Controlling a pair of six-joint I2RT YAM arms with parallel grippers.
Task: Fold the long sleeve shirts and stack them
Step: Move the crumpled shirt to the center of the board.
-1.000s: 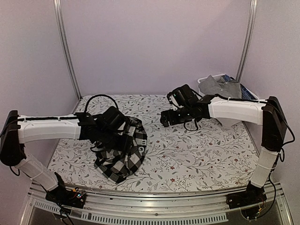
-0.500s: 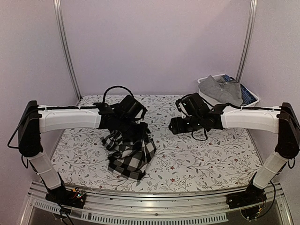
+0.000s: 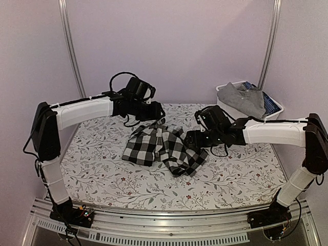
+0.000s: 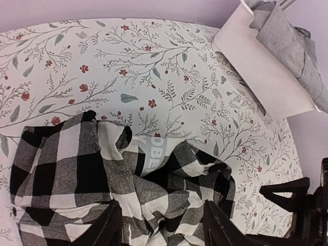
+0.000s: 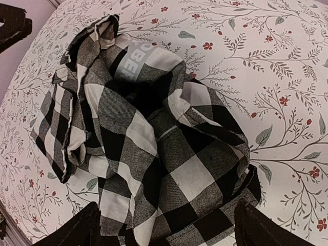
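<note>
Checked shirt [image 3: 161, 146], black and white, lies crumpled near the middle of the flowered table [image 3: 230, 174], between the two arms. It is not flat. Several layers are thrown over each other, and the collar label shows inside a fold. Neither sleeve can be told from the body.

The left gripper [image 4: 162, 228] hangs over the far edge of the heap. Its jaws stand partly apart, and no cloth appears pinched between them. The right gripper [image 5: 164, 230] is low at the right side of the shirt. Its jaws are spread wide with cloth below them, and nothing seems to be clamped.

The main risk is probably a wrong grasp. Because the layers overlap, a finger may close on two or three of them at once, and the shirt would then rise as a bundle instead of opening. The two grippers are also near one another over the same small heap, so they may touch.

The white basket [image 3: 229, 108] stands at the far right corner. A grey shirt [image 3: 238, 97] lies on top in it, and a dark blue patterned one [image 3: 270, 101] is partly under it. Both are unfolded.
</note>
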